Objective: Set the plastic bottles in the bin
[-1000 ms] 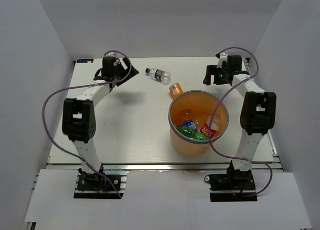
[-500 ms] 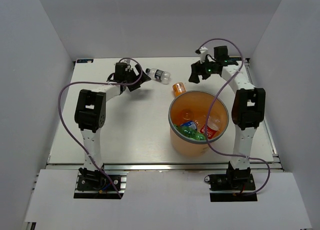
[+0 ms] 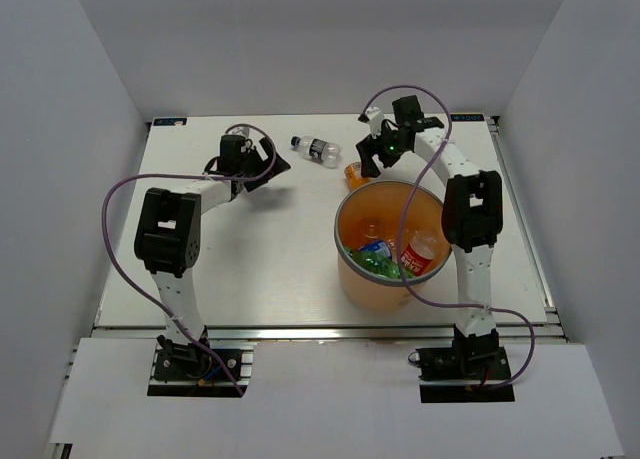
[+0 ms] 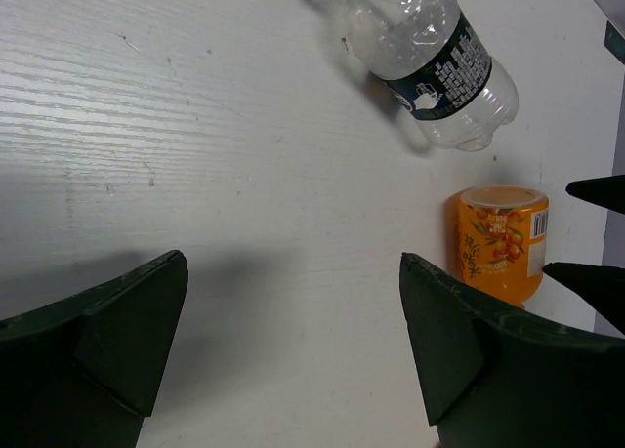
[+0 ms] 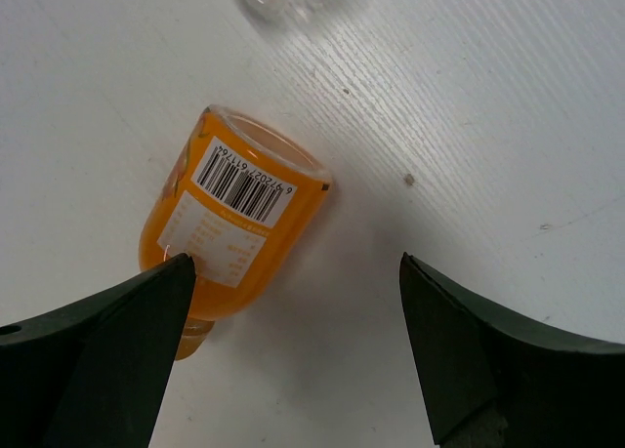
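1. The white table (image 3: pixel 250 259) carries everything; the bin stands on its right half.
2. The bin (image 3: pixel 362 291), an orange bucket with a grey rim, holds a green bottle (image 3: pixel 388 270), a red-labelled bottle (image 3: pixel 421 254) and a blue-labelled bottle (image 3: pixel 376 248).
3. The right gripper (image 5: pixel 293 263) hangs just beyond the bin's far rim, jaws wide apart and gripping nothing.
4. The left gripper (image 4: pixel 293 263) hovers beyond the bin and well to its left, jaws also spread and empty.
5. The clear bottle with a dark label (image 3: pixel 316 150) lies on its side beyond the bin, past its far-left edge.
6. The orange bottle (image 5: pixel 234 224) lies just beside the bin's far rim, under the right gripper, against one finger's tip.
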### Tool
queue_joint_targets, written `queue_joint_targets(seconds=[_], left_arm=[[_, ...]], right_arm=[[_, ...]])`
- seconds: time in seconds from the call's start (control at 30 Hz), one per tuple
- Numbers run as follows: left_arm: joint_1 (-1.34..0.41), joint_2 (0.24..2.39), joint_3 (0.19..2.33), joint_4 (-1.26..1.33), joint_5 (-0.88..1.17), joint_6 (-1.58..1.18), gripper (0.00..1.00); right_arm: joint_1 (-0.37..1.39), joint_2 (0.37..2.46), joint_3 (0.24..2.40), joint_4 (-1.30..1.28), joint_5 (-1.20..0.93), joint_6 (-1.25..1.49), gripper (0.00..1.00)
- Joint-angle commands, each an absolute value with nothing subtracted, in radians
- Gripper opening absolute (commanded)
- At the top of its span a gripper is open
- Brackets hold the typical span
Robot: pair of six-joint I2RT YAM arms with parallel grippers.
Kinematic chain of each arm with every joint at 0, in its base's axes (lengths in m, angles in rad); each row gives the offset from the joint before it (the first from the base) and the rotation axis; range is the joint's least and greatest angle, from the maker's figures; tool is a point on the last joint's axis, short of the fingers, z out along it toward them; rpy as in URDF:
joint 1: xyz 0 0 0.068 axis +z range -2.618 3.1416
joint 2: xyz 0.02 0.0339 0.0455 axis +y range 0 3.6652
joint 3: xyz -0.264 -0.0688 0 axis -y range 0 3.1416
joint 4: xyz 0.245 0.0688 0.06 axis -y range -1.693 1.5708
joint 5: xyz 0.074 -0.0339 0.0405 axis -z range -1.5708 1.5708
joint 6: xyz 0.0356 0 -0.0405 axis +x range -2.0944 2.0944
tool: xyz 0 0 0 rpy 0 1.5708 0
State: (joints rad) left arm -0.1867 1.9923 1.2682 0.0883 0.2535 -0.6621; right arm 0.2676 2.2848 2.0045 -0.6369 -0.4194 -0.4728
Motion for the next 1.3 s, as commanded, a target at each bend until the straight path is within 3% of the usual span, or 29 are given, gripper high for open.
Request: queue_joint_targets(seconds=[0.0,0.2,0.4,0.6,0.87,0.93,1.13,1.27], left_arm=[[-0.172,1.931,1.25,0.113,0.252,-0.643,0.98],[-0.163,1.933,1.223,0.138,0.275,-0.643,0.98],[-0.15,1.931,1.21,0.138,0.285,-0.638,0.98],[-0.14,1.914,1.193,0.133,0.285,-0.635,0.98],[-0.138,1.898,1.184,0.115,0.268,-0.635,0.98],[-0.138,1.89,1.184,0.112,0.265,-0.635,0.98],[-0.137,1.865,1.18,0.106,0.259,-0.637,0.98],[-0.138,1.848,1.18,0.107,0.267,-0.64,0.98]], right_arm=[[0.311,2.319,2.066,-0.681,-0.322,-0.503,0.89],[0.382,2.352,2.135,-0.66,-0.204,-0.5,0.89],[0.42,2.365,2.143,-0.696,-0.245,-0.514,0.89],[0.43,2.416,2.115,-0.775,-0.171,-0.506,0.89],[0.422,2.408,1.98,-0.654,-0.005,-0.416,0.88],[0.414,2.401,1.976,-0.638,-0.005,-0.4,0.81],[0.402,2.341,1.965,-0.608,-0.015,-0.359,0.33],[0.402,2.243,1.944,-0.555,-0.053,-0.336,0.25]])
